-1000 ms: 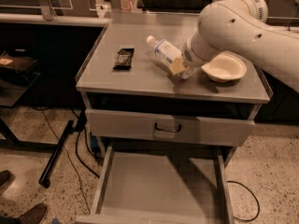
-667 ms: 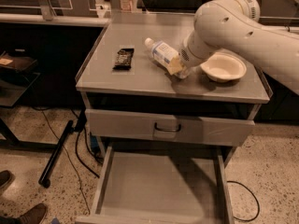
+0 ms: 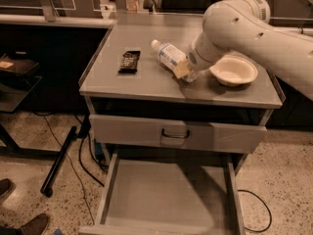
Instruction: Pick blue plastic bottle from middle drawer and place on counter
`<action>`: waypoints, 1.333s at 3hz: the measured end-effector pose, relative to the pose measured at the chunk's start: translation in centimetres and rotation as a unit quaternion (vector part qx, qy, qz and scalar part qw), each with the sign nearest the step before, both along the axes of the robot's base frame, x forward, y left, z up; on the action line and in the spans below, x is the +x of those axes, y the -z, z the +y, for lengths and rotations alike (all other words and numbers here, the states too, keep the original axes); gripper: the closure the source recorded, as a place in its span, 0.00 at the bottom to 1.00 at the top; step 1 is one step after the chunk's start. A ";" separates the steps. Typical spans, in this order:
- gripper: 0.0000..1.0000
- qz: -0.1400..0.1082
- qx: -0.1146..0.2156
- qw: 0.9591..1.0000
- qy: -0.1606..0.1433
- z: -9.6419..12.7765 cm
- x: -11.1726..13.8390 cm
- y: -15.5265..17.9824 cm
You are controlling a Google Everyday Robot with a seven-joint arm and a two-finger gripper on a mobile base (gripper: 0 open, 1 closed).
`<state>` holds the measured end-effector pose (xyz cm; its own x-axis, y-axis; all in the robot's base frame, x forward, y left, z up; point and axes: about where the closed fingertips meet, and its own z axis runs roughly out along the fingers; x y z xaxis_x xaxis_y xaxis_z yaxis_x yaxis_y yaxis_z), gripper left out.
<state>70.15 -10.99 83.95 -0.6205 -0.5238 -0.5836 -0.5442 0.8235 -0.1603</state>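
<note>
Hand (image 3: 185,71) at blue plastic bottle (image 3: 167,54) base, arm bent low over counter (image 3: 146,84)

The white robot arm (image 3: 244,28) hides most of the gripper (image 3: 184,70) at the base end of the small clear blue-labelled plastic bottle (image 3: 167,54); the bottom edge cuts off the grey metal middle drawer tray (image 3: 166,199).

- The grey worktop (image 3: 146,84) fills the upper middle of the frame, with thin rims along its sides.
- A dark snack packet (image 3: 129,61) lies flat, left of centre.
- The blue plastic bottle (image 3: 166,54) lies at centre, cap toward the upper left.
- The jaws are at the bottle's lower-right end.
- A white bowl (image 3: 234,70) stands just right of them.
</note>
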 end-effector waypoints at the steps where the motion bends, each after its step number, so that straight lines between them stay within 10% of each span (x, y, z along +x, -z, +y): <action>1: 0.50 0.000 0.000 1.000 0.000 0.0 0.0 0.0; 3: 0.03 0.000 0.000 1.000 0.000 0.0 0.0 0.0; 4: 0.00 0.000 0.000 1.000 0.000 0.0 0.0 0.0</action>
<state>70.15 -10.99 83.94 -0.6205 -0.5239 -0.5835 -0.5444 0.8234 -0.1603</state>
